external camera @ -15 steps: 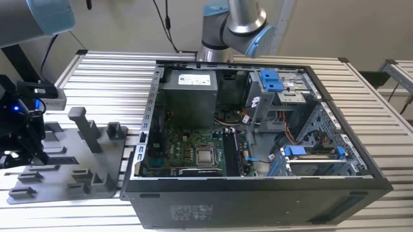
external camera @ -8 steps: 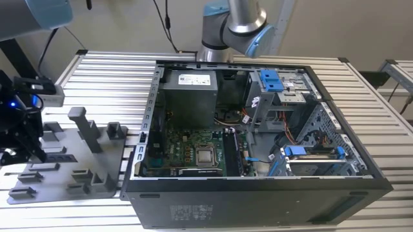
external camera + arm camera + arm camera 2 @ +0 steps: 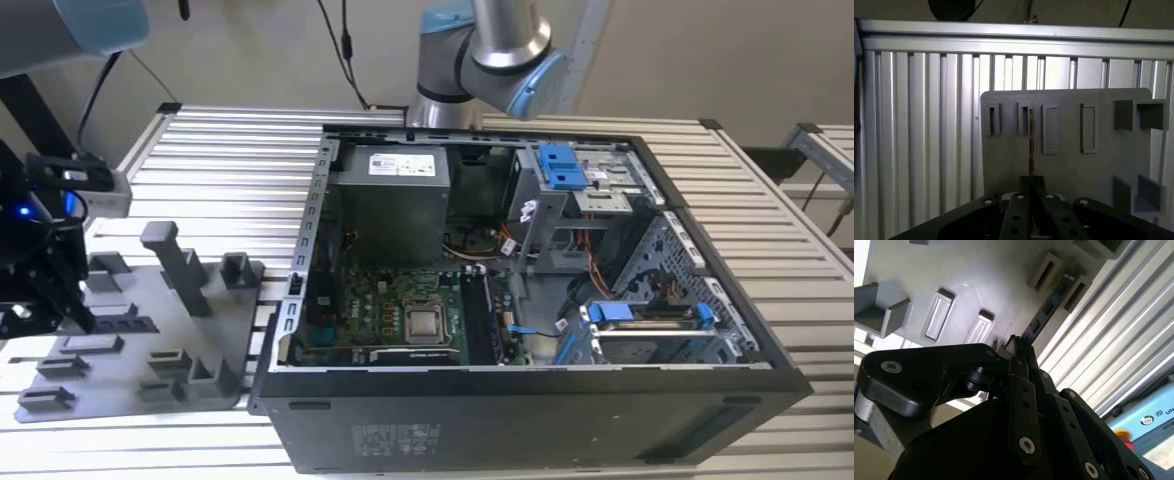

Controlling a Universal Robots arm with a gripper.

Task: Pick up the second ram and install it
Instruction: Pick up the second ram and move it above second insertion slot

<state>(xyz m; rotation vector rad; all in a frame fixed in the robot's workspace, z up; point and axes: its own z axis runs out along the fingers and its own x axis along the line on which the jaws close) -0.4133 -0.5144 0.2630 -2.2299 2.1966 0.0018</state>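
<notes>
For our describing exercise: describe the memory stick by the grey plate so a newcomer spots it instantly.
On the slatted table lies a grey holder plate with raised slots. Over it, the gripper holds the second ram, a thin dark strip. Unlike the grey slots, it carries black chips.

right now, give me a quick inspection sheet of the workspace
surface: slatted metal table, carrying the grey holder plate and the open computer case
job's things: second ram, edge-on, gripped at one end, over the holder plate; whether its far end sits in a slot, cannot tell
clutter: nothing seen
grippers: gripper shut on the second ram
cables: black cable hanging behind the table
surroundings: pale wall behind the table
</notes>
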